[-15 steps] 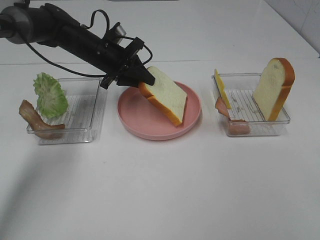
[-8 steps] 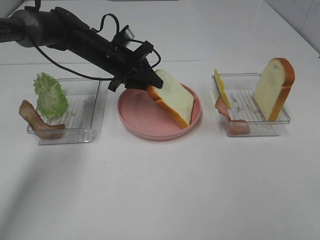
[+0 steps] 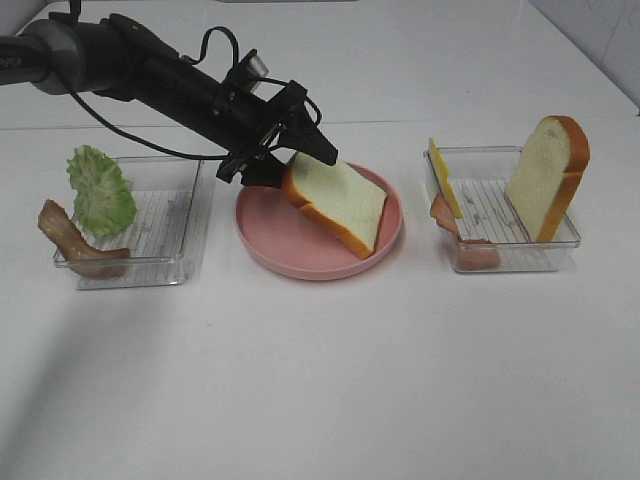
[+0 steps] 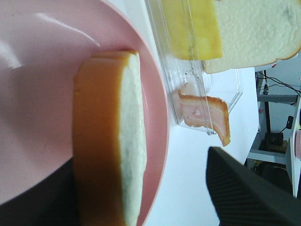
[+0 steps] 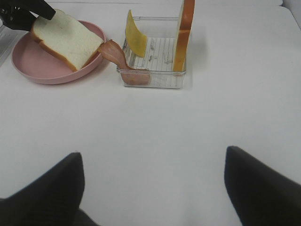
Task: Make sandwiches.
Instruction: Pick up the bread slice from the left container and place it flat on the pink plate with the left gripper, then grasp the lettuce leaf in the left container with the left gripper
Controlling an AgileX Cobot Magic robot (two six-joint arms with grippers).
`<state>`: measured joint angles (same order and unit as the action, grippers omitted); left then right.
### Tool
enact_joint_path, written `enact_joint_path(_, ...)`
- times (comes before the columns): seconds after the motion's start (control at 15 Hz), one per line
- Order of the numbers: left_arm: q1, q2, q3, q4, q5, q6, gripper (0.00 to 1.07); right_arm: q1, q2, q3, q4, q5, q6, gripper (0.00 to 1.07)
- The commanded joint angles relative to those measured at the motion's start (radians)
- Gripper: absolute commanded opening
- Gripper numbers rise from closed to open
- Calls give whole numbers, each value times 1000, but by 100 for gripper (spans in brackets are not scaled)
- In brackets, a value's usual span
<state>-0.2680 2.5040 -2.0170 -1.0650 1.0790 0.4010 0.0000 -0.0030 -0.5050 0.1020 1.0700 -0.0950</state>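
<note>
Left end effector (image 3: 297,170) reaches over the far-left rim of the pink plate (image 3: 275,245) with its jaws spread wide, one above and one below the raised end of a white bread slice (image 3: 340,203). It has no grip on the slice. In the left wrist view one dark finger (image 4: 244,193) stands well apart from the slice's white face, while the orange-brown crust side runs into a dark shape, and whether that touches the bread cannot be told. The bread slice lies tilted on the plate, its lower end down near the plate's right rim and its upper end lifted toward the arm.

To the right of the plate sits a clear tray (image 3: 560,245). A second bread slice (image 3: 545,175) stands upright against its right wall, a yellow cheese square (image 3: 443,178) leans on its left wall, and a pinkish meat strip (image 3: 445,215) drapes over that same left wall toward the plate.

To the left of the plate is another clear tray (image 3: 170,230), with a green lettuce leaf (image 3: 100,190) propped over its far-left corner and a brown-red bacon strip (image 3: 70,240) hanging over its left edge.

Right end effector (image 5: 153,155) hangs above the bare white desk (image 3: 320,380) nearer the front, its fingers fully apart and empty.
</note>
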Motion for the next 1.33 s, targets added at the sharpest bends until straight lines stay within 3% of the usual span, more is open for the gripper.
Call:
enact_joint_path(0.07, -3, -18, -5, 9, -7, -30, 71, 1, -15, 2, 0, -9, -5, 78)
enact_joint_path(0.13, -3, -20, -5, 32, -14, -44, 71, 1, -15, 2, 0, -9, -5, 78)
enact_joint_path(0.33, -37, -53, -22, 283, -52, -160, 71, 1, -15, 2, 0, -9, -5, 78)
enact_joint_path(0.53, -92, -54, -123, 523, -46, -264, 71, 1, -15, 2, 0, -9, -5, 78)
enact_joint_path(0.8, -197, -54, -254, 917, 7, -430, 71, 1, -15, 2, 0, -9, -5, 78)
enact_joint_path(0.87, -212, -54, -268, 960, 23, -459, 71, 1, -15, 2, 0, -9, -5, 78)
enact_joint_path(1.13, -219, -63, -347, 974, 111, -473, 71, 1, -15, 2, 0, -9, -5, 78)
enact_joint_path(1.33, -177, -73, -450, 1008, 209, -509, 71, 1, -15, 2, 0, -9, -5, 78)
